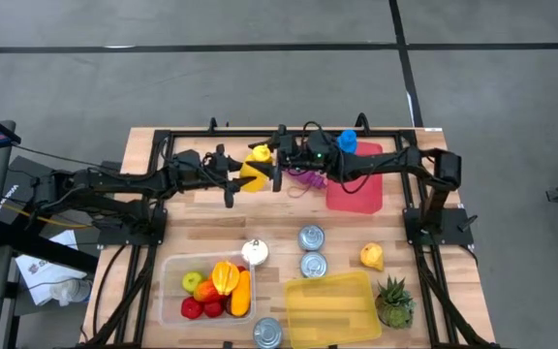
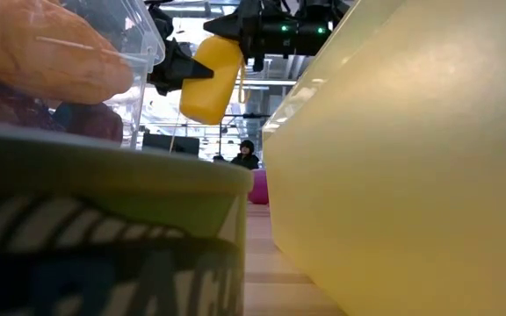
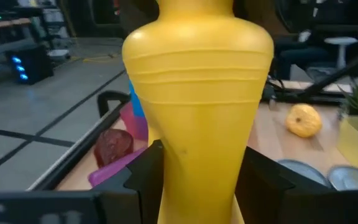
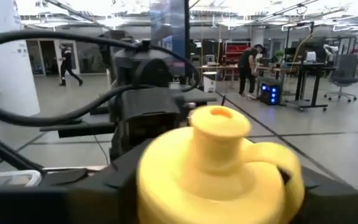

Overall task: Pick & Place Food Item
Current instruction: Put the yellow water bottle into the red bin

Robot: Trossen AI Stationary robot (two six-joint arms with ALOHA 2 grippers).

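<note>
Left claw [image 1: 243, 180] clamped on yellow bottle [image 1: 256, 167], held above tabletop [image 1: 201, 233] far side. Right claw [image 1: 281, 167] at bottle cap, grip unclear. Risk: handover slip, bottle drops if release mistimed.

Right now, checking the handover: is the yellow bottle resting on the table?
No, the left fingers hold the yellow bottle in the air.
</note>
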